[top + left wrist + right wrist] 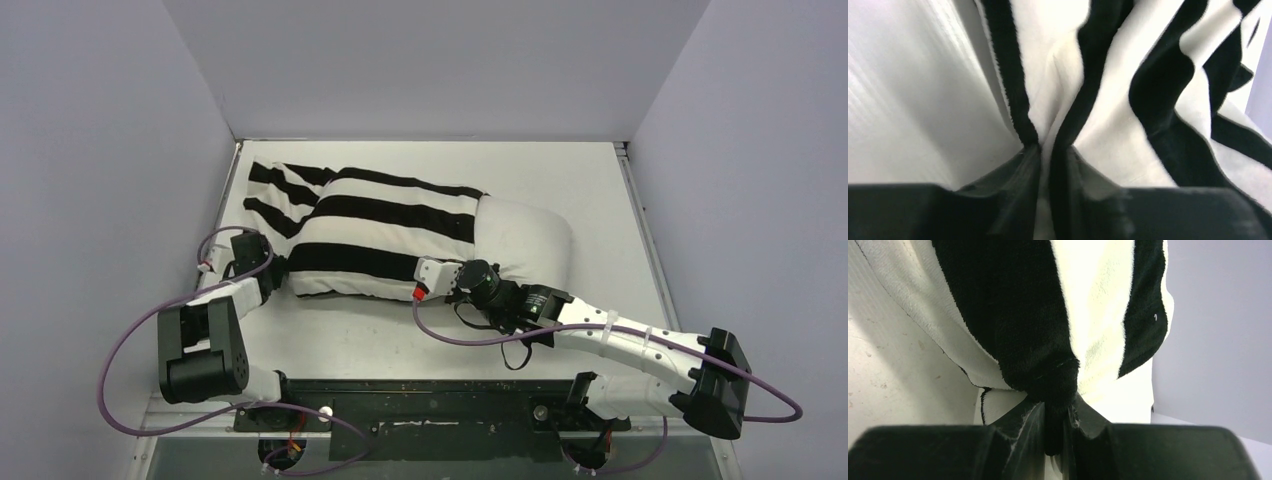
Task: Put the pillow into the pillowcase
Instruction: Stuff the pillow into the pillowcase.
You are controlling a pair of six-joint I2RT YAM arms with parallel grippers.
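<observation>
- Pillow (527,240): lies mid-table, long axis left to right. Most of it is sheathed; only the right end is bare, bulging out of the case mouth.
- Pillowcase (380,225): striped, covers the pillow's left and middle. Its far-left end is slack and rumpled near the left wall.
- Right gripper (1058,407): fingers nearly closed, nipping a black stripe of the pillowcase hem at the near side of the mouth.
- Left gripper (1047,150): fingers drawn in on a pinched fold of the pillowcase at its near-left corner.
- Table (560,170): white, with grey walls on three sides.
</observation>
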